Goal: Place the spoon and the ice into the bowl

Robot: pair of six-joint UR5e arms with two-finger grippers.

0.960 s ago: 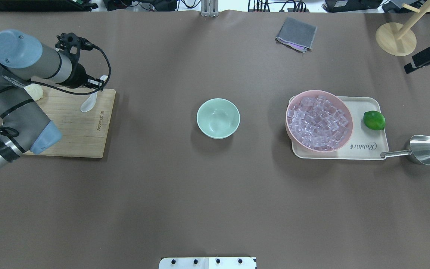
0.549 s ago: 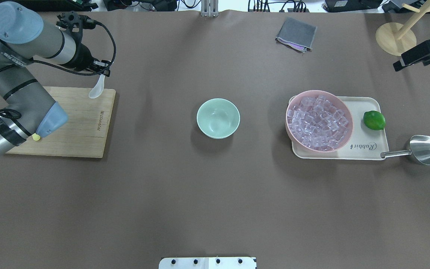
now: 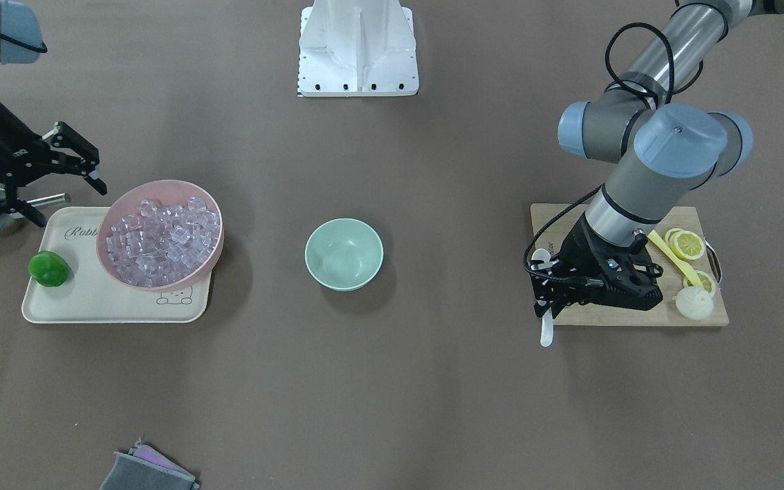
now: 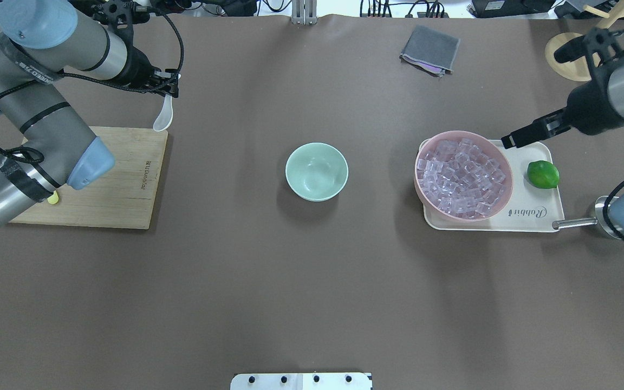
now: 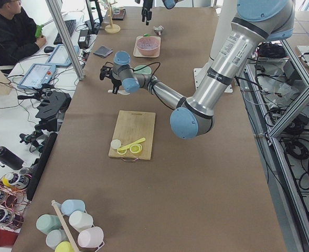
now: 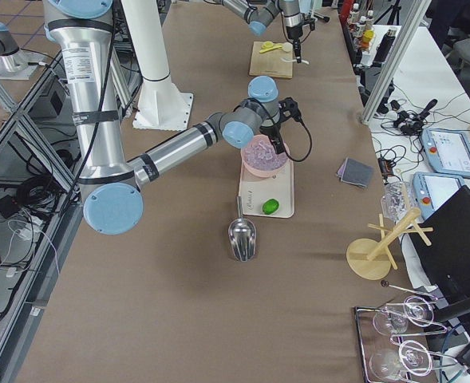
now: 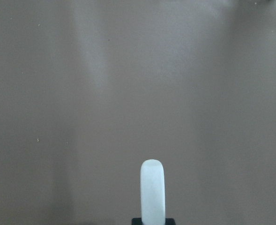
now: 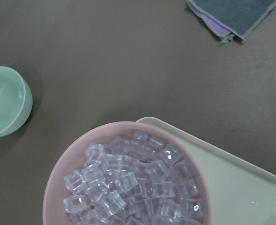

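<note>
Spoon (image 4: 163,117), white, is held roughly level in the left gripper (image 4: 170,85), clamped on its handle, above the table by the cutting board (image 4: 117,179). Mint-green bowl (image 4: 316,171) sits mid-table. Ice (image 4: 461,179) fills a pink bowl (image 4: 418,162); the right gripper (image 4: 509,141) hovers nearby, fingers spread apart.

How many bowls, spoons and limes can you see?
Bowls: 2 (small round mint-green bowl, larger pink bowl)
Spoons: 1 (short white glossy soup spoon)
Limes: 1 (round green lime)
Total: 4
</note>
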